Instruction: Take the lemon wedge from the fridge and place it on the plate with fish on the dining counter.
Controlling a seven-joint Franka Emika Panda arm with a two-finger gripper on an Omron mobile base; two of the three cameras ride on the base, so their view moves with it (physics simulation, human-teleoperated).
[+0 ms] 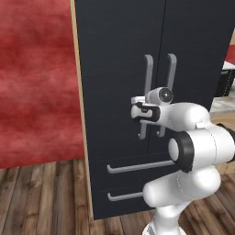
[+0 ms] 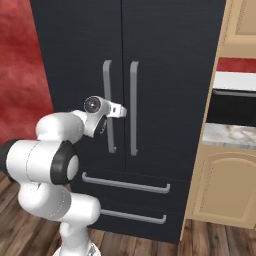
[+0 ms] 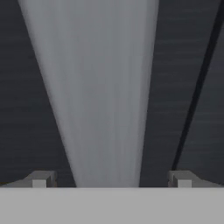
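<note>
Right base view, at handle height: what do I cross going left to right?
Red textured wall → tall black fridge with its left grey bar handle → right grey bar handle → tan wooden cabinet.

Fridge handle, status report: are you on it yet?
Gripper open, jaws either side of the left door's grey bar handle, not closed. Tall black double-door fridge shut. Nothing in the way.
</note>
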